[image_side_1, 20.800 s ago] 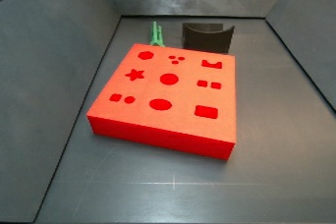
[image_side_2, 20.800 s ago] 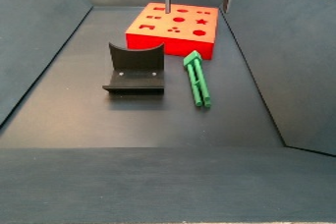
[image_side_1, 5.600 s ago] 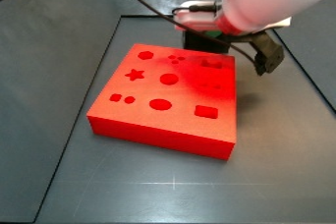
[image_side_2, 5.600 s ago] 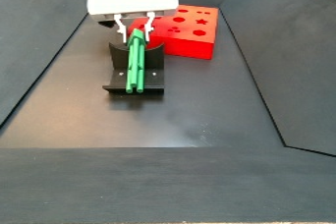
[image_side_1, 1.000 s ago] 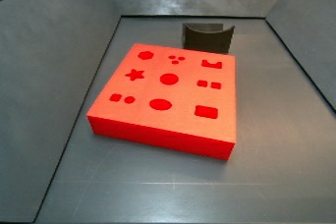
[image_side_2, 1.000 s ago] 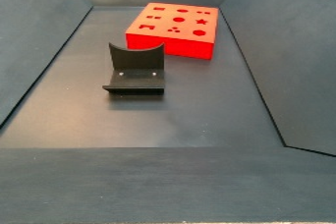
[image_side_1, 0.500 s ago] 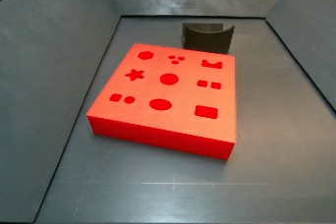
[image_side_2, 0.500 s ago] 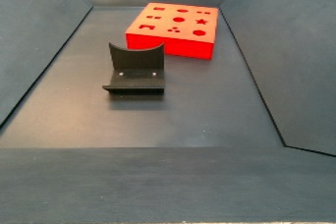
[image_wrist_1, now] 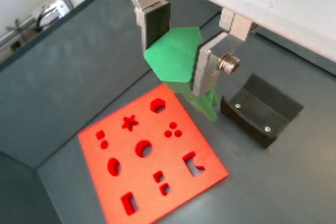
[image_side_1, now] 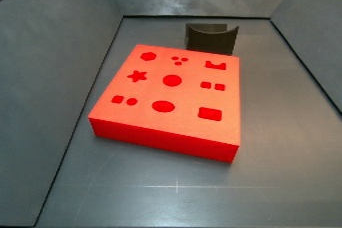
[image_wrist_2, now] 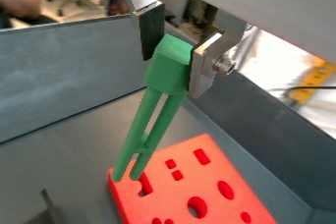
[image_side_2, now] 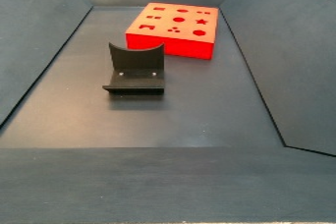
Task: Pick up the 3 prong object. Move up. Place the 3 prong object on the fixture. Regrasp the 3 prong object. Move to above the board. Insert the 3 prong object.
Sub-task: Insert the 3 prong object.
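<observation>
Grey bin around me, dull light.
Dark grey floor (image_side_2: 171,120), sloped grey walls (image_side_1: 60,42) on each side; blurred room clutter beyond rim.

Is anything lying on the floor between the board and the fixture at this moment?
No. In a side view the floor strip between the board and the fixture is bare. The gripper is up high, shut on the 3 prong object.

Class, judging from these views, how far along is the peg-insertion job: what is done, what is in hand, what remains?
Done: the fixture stands empty, so pick-up and regrasp look finished. In hand: the gripper, high above the board, is shut on the 3 prong object, prongs pointing down. Left: lowering and inserting it; the board's holes all look empty.
</observation>
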### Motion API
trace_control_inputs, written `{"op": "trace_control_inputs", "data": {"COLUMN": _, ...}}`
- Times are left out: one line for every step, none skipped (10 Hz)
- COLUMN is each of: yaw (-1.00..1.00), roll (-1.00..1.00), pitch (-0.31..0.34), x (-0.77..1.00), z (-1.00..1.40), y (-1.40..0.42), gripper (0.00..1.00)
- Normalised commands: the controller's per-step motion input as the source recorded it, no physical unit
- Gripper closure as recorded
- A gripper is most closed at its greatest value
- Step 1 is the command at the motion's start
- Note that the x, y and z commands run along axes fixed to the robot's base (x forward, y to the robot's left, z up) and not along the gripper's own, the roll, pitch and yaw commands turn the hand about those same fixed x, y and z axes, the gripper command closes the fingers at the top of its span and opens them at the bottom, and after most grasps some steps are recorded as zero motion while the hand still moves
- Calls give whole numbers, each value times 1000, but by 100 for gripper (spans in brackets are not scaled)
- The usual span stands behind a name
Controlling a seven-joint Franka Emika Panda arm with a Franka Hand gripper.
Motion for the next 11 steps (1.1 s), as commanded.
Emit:
{"op": "trace_control_inputs", "data": {"yaw": 1000, "roll": 0, "pitch": 50, "x": 0, "z": -609, "y": 0, "gripper": 100}}
{"op": "trace_control_inputs", "data": {"yaw": 1000, "roll": 0, "pitch": 59, "x": 0, "z": -617, "y": 0, "gripper": 100}}
{"op": "trace_control_inputs", "data": {"yaw": 1000, "roll": 0, "pitch": 66, "x": 0, "z": -603, "y": -34, "gripper": 100}}
{"op": "trace_control_inputs", "data": {"yaw": 309, "roll": 0, "pitch": -20, "x": 0, "z": -137, "y": -114, "gripper": 100}}
{"op": "trace_control_inputs", "data": {"yaw": 0, "roll": -20, "pitch": 0, "x": 0, "z": 0, "y": 0, "gripper": 100}}
{"op": "trace_control_inputs", "data": {"yaw": 60, "roll": 0, "pitch": -26, "x": -111, "z": -137, "y": -11, "gripper": 100}}
{"op": "trace_control_inputs", "data": {"yaw": 994, "roll": 0, "pitch": -46, "x": -40, "z": -274, "y": -194, "gripper": 100}}
{"op": "trace_control_inputs", "data": {"yaw": 1000, "roll": 0, "pitch": -17, "x": 0, "z": -360, "y": 0, "gripper": 100}}
{"op": "trace_control_inputs", "data": {"yaw": 1000, "roll": 0, "pitch": -16, "x": 0, "z": -363, "y": 0, "gripper": 100}}
{"op": "trace_control_inputs", "data": {"yaw": 1000, "roll": 0, "pitch": -36, "x": 0, "z": -297, "y": -34, "gripper": 100}}
{"op": "trace_control_inputs", "data": {"yaw": 1000, "roll": -26, "pitch": 0, "x": -23, "z": -123, "y": -71, "gripper": 100}}
